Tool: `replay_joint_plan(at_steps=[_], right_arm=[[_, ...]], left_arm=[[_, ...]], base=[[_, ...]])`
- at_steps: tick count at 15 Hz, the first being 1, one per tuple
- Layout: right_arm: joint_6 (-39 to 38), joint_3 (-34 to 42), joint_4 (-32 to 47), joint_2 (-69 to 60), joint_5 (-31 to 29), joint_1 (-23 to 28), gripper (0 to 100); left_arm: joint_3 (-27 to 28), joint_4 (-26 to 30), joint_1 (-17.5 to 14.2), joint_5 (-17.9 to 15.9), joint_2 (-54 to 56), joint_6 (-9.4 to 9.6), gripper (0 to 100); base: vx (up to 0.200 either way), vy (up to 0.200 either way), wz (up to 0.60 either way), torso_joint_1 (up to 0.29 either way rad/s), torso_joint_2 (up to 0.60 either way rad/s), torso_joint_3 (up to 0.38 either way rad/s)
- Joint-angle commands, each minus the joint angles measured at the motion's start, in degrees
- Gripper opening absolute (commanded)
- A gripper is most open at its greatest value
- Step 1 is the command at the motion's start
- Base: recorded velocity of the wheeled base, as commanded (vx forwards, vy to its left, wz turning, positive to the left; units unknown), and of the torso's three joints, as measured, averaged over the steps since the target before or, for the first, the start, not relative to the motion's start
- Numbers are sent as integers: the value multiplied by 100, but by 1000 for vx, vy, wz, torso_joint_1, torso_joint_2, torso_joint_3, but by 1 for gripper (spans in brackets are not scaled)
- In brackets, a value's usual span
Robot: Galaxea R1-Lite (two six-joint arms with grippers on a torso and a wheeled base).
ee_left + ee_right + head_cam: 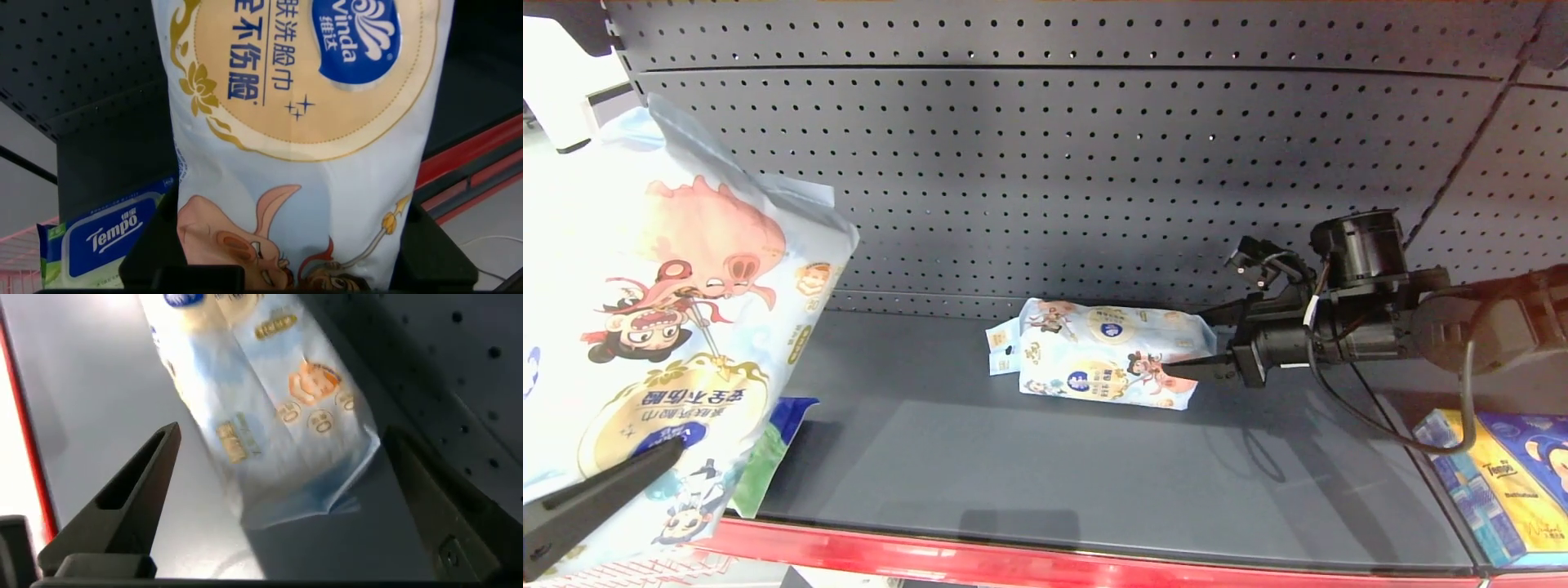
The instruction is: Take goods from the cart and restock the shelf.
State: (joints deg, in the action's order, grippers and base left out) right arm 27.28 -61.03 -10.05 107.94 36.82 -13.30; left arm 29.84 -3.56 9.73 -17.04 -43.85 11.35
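The right gripper (1188, 347) is spread wide, its fingers either side of the right end of the small pack (1107, 351). The pack lies flat mid-shelf (980, 457), close to the far pegboard (1094, 163). At near left, the left gripper (286, 265) grips the big pack (662, 327). Tissue boxes (1503, 482) lie near right.
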Motion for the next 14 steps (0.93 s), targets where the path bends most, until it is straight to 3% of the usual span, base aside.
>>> replay_joint_plan(at_steps=[1,10,11,14], right_arm=[[58,-50,-6,149,1,56,100],[49,-217,-6,413,10,-173,100],[32,-261,3,421,10,-173,0],[67,-138,3,404,19,-191,0]], left_arm=[[-14,-4,3,-1,-1,-1,0],[-31,4,3,-1,-1,-10,0],[-31,4,12,-1,-1,-10,0],[-31,4,3,-1,-1,-10,0]], base=[[0,0,0,0,0,0],[0,0,0,0,0,0],[0,0,0,0,0,0],[0,0,0,0,0,0]])
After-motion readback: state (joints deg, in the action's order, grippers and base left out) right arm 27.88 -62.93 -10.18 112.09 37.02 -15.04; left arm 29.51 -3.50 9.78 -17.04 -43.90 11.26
